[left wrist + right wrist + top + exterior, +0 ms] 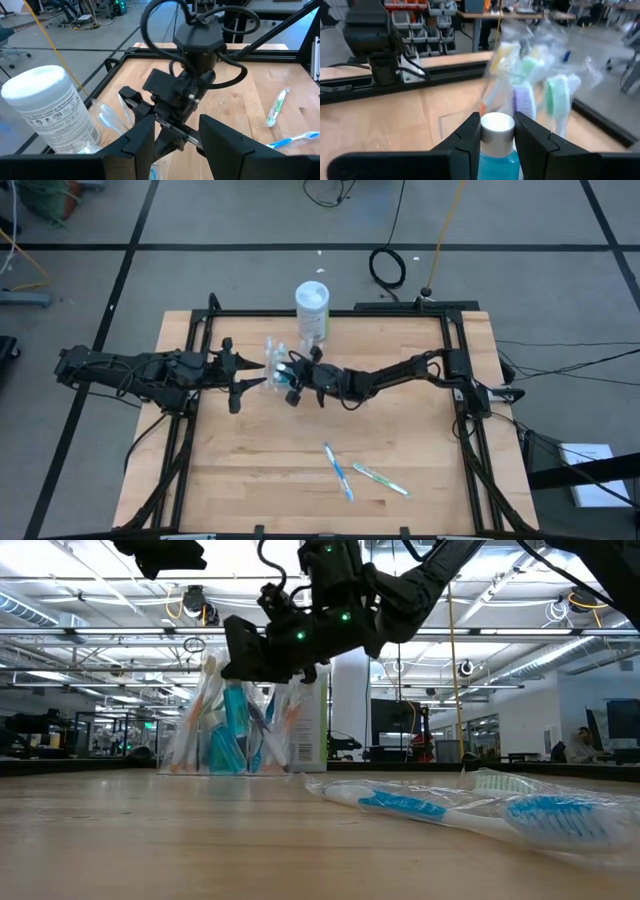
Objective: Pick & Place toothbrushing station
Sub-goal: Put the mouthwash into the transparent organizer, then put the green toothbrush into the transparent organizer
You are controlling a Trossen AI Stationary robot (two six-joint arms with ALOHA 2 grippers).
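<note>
A clear cup (274,358) (228,740) stuffed with wrapped toothbrushes and blue tubes stands on the wooden table, left of centre. My right gripper (292,380) (497,142) reaches level from the right to just beside the cup and is shut on a blue tube (497,160) with a pale cap. In the low view it hangs above the cup (265,655). My left gripper (245,377) (177,150) waits open on the cup's left side, holding nothing. Two wrapped toothbrushes (338,470) (380,478) lie flat near the table's front edge. My right gripper pinches the tube's pale cap (497,129) between its two fingers, one on each side. The fingers come level from the table's right. The tube is upright, cap on top, its blue body below the fingers. Whether its lower end rests in the cup, I cannot tell.
A white wipes canister (312,305) (50,110) stands just behind the cup near the far edge. A black frame (330,312) borders the table. Bare wood lies to the right and in the near left part.
</note>
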